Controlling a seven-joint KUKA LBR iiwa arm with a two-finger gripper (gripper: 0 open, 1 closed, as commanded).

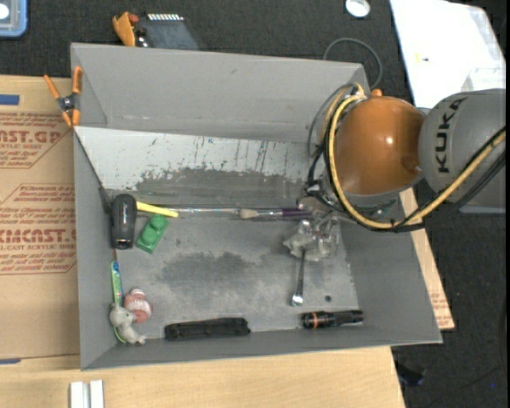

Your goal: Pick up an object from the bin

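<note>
Scuffed grey bin (212, 270) — dark surface (263, 15) beyond.

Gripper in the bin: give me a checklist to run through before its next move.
1. Gripper is down inside the bin, over the right part of the floor: ok.
2. A thing is within its range: the thin metal tool lies just below it, pointing at the front wall: ok.
3. Whether it holds that tool: cannot tell.
4. Neighbours clear of the gripper: the thin brush reaches right up to it: not ok.
5. Black marker lies apart, by the front wall: ok.
6. Mallet and green block lie far off at the left: ok.
</note>
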